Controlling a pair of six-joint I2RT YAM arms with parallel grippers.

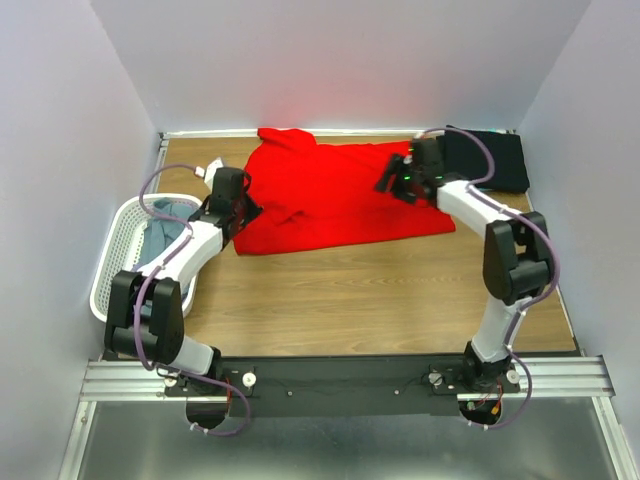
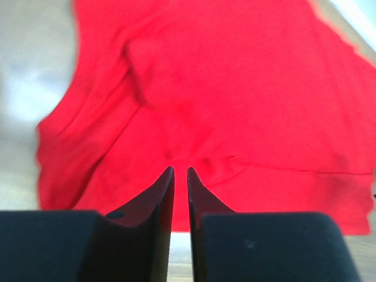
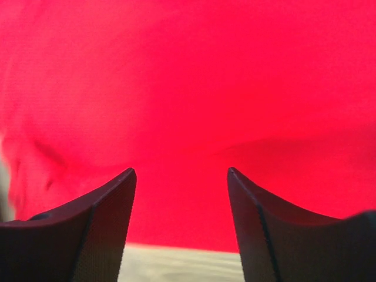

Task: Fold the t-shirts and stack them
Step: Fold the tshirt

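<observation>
Overhead view: a red t-shirt (image 1: pixel 340 195) lies spread across the upper middle of the frame, its long axis running left to right between the two grippers. The left gripper (image 1: pixel 245 205) sits over its lower-left corner and the right gripper (image 1: pixel 390 180) over its upper-right edge (neither clearly nearer). Left wrist view: jaws a narrow slit apart, pinching nothing, the shirt just ahead and filling the upper frame. Right wrist view: jaws spread wide and empty, the shirt directly ahead, filling nearly everything.
</observation>
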